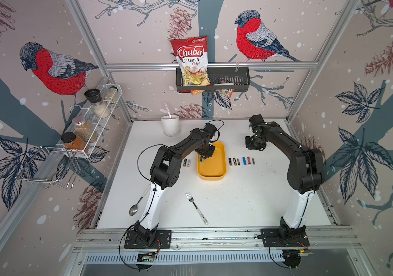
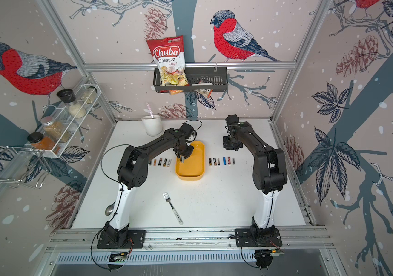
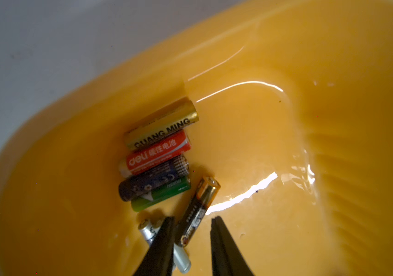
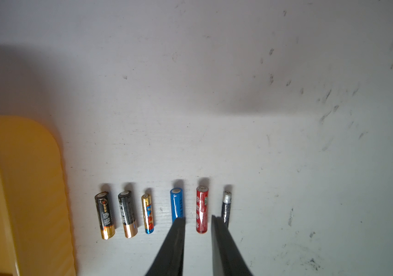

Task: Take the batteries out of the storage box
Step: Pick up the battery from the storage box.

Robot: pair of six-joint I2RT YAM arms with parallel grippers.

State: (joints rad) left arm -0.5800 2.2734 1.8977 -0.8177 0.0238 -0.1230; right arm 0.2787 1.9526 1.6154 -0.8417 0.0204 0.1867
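The yellow storage box [image 1: 214, 173] [image 2: 193, 170] sits mid-table. My left gripper [image 3: 191, 219] [image 1: 202, 161] reaches down into it, open, its fingers either side of a black-and-copper battery [image 3: 200, 203] that lies on the box floor [image 3: 286, 143]. One finger partly covers a silver battery [image 3: 147, 230]. Gold [image 3: 162, 126], red [image 3: 157, 153], dark blue [image 3: 152, 176] and green [image 3: 160, 194] batteries lie side by side just beyond. My right gripper [image 4: 197, 218] [image 1: 255, 147] hovers, narrowly open and empty, above a row of several batteries [image 1: 242, 161] right of the box, over the red one [image 4: 201, 210].
More batteries [image 2: 160, 162] lie in a row left of the box, partly under the left arm. A fork [image 1: 196, 208] and a spoon [image 1: 137, 205] lie near the front. A white cup [image 1: 171, 125] stands at the back. A black wall basket [image 1: 228, 80] and a white wire rack [image 1: 90, 124] hang on the walls.
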